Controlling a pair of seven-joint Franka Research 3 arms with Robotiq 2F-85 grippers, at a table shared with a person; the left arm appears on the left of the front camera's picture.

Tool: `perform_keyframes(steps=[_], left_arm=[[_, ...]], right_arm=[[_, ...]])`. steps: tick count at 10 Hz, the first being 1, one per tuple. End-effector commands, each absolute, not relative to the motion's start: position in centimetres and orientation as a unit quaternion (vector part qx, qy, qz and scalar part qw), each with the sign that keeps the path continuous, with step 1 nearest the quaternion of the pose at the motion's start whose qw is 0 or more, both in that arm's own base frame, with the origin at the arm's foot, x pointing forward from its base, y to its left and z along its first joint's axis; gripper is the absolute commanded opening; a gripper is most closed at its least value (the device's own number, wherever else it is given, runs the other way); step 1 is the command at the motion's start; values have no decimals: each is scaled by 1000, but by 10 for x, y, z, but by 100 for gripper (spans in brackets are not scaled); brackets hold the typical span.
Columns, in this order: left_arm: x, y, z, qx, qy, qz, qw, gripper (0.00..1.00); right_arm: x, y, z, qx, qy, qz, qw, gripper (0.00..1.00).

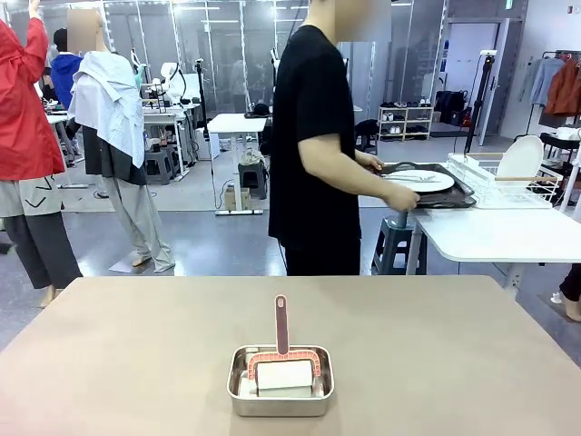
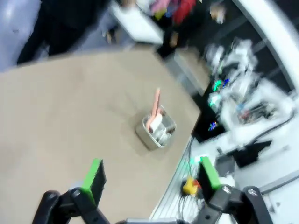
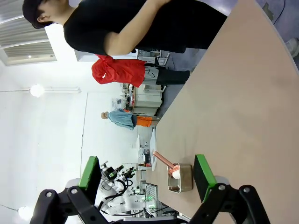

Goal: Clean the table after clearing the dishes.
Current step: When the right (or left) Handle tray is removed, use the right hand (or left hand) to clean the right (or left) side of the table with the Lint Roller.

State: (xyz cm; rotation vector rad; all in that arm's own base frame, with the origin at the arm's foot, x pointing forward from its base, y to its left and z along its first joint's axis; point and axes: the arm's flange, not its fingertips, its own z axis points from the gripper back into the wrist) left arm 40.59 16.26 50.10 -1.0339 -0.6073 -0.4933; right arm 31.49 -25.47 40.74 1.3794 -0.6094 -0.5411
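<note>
While the left gripper (image 2: 152, 173) and right gripper (image 3: 146, 170) are both hanging wide open and empty, the pan (image 1: 280, 404) is sitting near-middle on the table (image 1: 127, 354). Its brush (image 1: 281, 325) is looking light, so I'm guessing grab the stiff handle. A person (image 1: 313, 136) is holding the breakable dishes (image 1: 419, 180) far right.

Table top (image 1: 127, 363): plain beige-tan, unpatterned. Steel pan (image 1: 280, 405): silver. Handled tool (image 1: 281, 324) in it: salmon-red, white block. Plate (image 1: 422, 181): white, on dark brown tray (image 1: 457, 197). Person's T-shirt (image 1: 313, 136): black.
</note>
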Motion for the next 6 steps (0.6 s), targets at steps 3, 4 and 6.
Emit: perform_keyframes(steps=[3, 4, 6], left_arm=[[467, 5, 503, -390, -158, -407, 811, 100], [470, -37, 493, -361, -133, -457, 802, 100], [475, -102, 483, -334, -107, -518, 780, 100]], right_arm=[[311, -257, 410, 620, -269, -236, 698, 100], [311, -257, 410, 620, -269, -236, 698, 100], [311, -257, 410, 620, -269, -236, 698, 100]])
